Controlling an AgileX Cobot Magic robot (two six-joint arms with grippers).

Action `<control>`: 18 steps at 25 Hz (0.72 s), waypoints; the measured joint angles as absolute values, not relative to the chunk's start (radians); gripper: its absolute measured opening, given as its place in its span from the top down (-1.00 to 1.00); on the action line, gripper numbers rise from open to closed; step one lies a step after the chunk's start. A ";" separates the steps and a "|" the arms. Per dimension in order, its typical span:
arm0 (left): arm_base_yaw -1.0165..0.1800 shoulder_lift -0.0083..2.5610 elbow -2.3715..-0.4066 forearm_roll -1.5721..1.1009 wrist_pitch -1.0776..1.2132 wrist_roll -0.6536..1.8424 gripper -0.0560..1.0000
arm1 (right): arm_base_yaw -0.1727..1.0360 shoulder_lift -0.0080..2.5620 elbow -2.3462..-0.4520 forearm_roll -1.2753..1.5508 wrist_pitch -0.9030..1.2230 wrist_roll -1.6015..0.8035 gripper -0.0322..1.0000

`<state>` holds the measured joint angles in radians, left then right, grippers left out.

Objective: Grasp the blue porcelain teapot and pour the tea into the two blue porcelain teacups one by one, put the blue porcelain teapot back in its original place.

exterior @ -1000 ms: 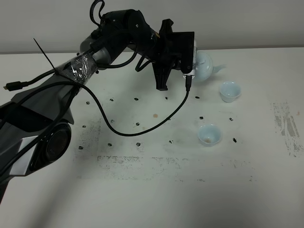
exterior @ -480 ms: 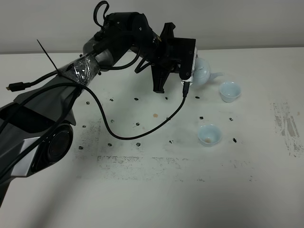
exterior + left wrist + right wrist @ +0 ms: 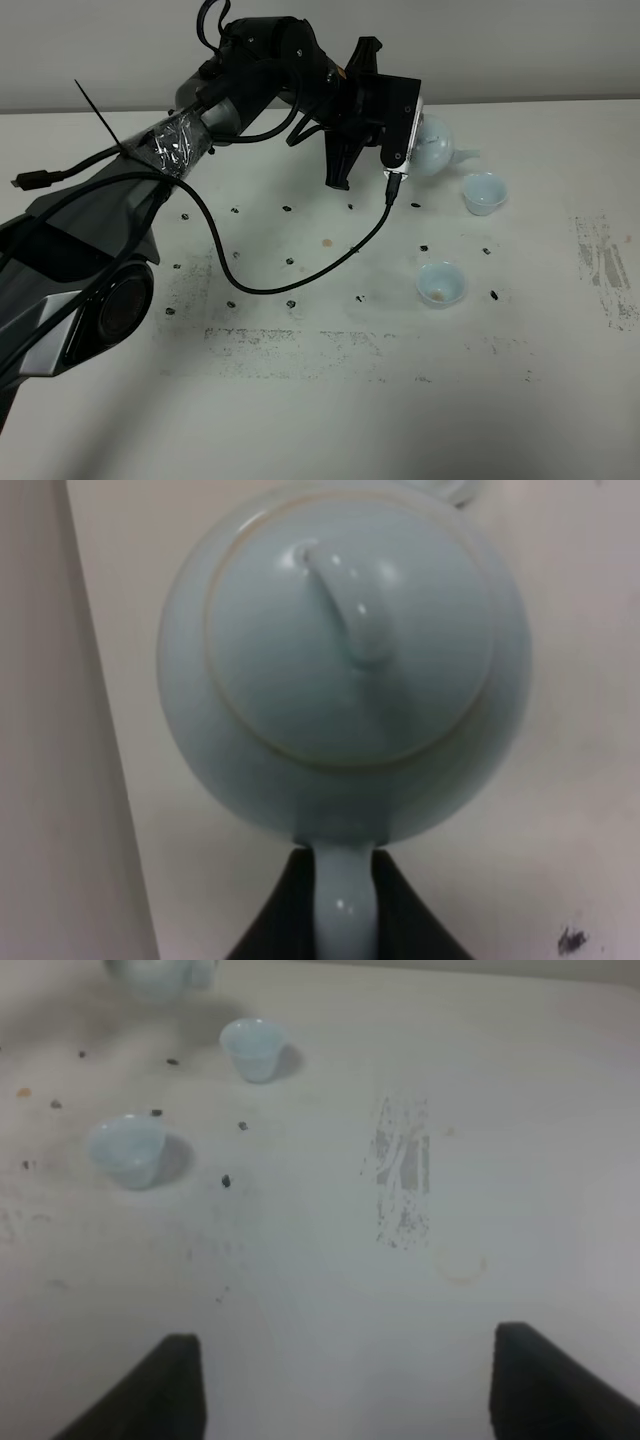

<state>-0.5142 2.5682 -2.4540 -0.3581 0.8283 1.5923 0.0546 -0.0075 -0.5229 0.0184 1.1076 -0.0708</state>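
The blue porcelain teapot (image 3: 437, 145) is at the back of the table, its spout toward the far teacup (image 3: 484, 192). In the left wrist view the teapot (image 3: 345, 650) fills the frame, lid on. My left gripper (image 3: 412, 148) reaches across from the left and is shut on the loop handle (image 3: 345, 910), with black fingers (image 3: 275, 925) on either side. The near teacup (image 3: 441, 284) stands toward the front. The right wrist view shows both teacups (image 3: 252, 1048) (image 3: 127, 1148) and the teapot's edge (image 3: 150, 972). My right gripper (image 3: 345, 1345) is open and empty.
A black cable (image 3: 300, 280) hangs from the left wrist and loops over the white table (image 3: 330, 400). Dark specks and a scuffed grey patch (image 3: 600, 260) mark the tabletop. The wall runs just behind the teapot.
My left gripper has turned a little and carried the teapot slightly right, closer to the far teacup. The cups have not moved.
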 joint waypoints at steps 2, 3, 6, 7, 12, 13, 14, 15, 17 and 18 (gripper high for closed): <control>-0.521 2.568 -2.454 -0.365 0.828 1.609 0.89 | 0.055 -0.008 -0.523 0.018 1.108 -0.071 -0.18; -0.524 2.568 -2.454 -0.366 0.827 1.616 0.89 | 0.055 -0.008 -0.523 0.018 1.108 -0.071 -0.18; -0.529 2.568 -2.454 -0.366 0.824 1.634 0.89 | 0.055 -0.008 -0.523 0.018 1.108 -0.071 -0.18; -0.528 2.568 -2.454 -0.366 0.823 1.635 0.89 | 0.055 -0.008 -0.523 0.018 1.108 -0.071 -0.18; -0.530 2.568 -2.454 -0.344 0.817 1.640 0.89 | 0.055 -0.008 -0.523 0.018 1.108 -0.071 -0.18; -0.530 2.568 -2.454 -0.333 0.814 1.641 0.89 | 0.055 -0.008 -0.523 0.018 1.108 -0.071 -0.18; -0.530 2.568 -2.454 -0.328 0.812 1.641 0.89 | 0.055 -0.008 -0.523 0.018 1.108 -0.071 -0.18; -0.530 2.568 -2.454 -0.321 0.809 1.641 0.89 | 0.055 -0.008 -0.523 0.018 1.108 -0.071 -0.18; -0.530 2.568 -2.454 -0.306 0.805 1.641 0.89 | 0.055 -0.008 -0.523 0.018 1.108 -0.071 -0.18; -0.530 2.568 -2.454 -0.301 0.804 1.643 0.89 | 0.055 -0.008 -0.523 0.018 1.108 -0.071 -0.18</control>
<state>-0.5302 2.5679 -2.4540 -0.3014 0.8038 1.6435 0.0546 -0.0075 -0.5229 0.0184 1.1076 -0.0708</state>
